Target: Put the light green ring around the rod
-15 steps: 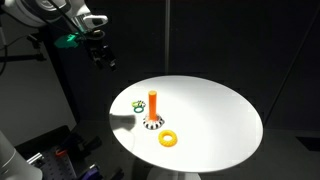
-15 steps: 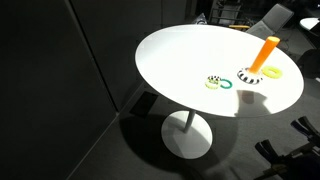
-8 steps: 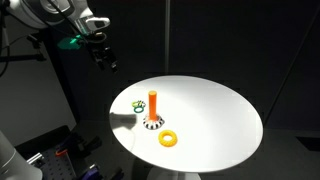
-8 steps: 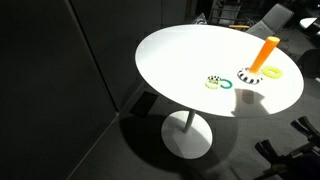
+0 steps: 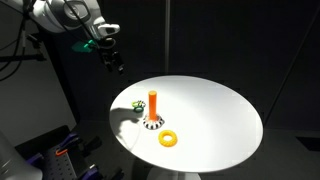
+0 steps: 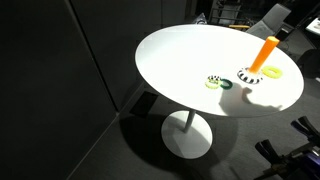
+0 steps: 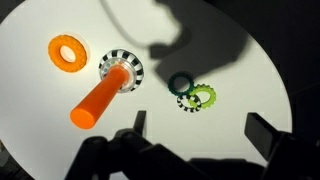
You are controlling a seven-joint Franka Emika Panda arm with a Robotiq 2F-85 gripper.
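Note:
The light green ring (image 7: 204, 97) lies flat on the round white table, touching a dark green ring (image 7: 180, 83) and a black-and-white ring (image 7: 189, 102). The cluster also shows in both exterior views (image 5: 138, 105) (image 6: 212, 83). The orange rod (image 7: 100, 98) stands upright on its black-and-white base (image 7: 122, 66), a short way from the rings (image 5: 153, 100) (image 6: 268, 52). My gripper (image 7: 200, 130) is open and empty, high above the table's edge (image 5: 115, 62), apart from everything.
An orange-yellow ring (image 7: 68, 53) lies on the table beyond the rod's base (image 5: 168, 139) (image 6: 274, 72). The white table (image 5: 215, 115) stands on one pedestal foot in a dark room. Its edge (image 7: 280, 75) curves close to the rings.
My arm has moved toward the table and slightly lower. The rings and the rod have not moved.

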